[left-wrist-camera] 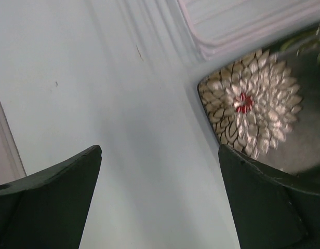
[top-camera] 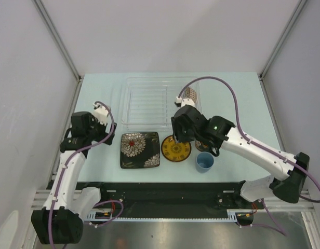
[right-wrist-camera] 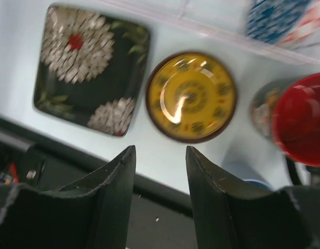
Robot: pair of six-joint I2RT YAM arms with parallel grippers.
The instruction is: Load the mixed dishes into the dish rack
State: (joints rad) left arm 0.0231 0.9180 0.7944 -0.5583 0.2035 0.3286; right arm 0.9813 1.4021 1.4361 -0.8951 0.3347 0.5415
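Its jaws parted and empty, the right gripper [right-wrist-camera: 160,150], the nearer one, hangs over the yellow round saucer [right-wrist-camera: 191,96] by the near edge of the table [top-camera: 243,98].

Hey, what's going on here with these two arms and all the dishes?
A robot is loading dishes into a clear dish rack. The right claw hovers open near the yellow saucer, holding nothing. The left claw is open beside the black floral plate. Plate, saucer and the light-blue cup sit on the table, not yet racked.
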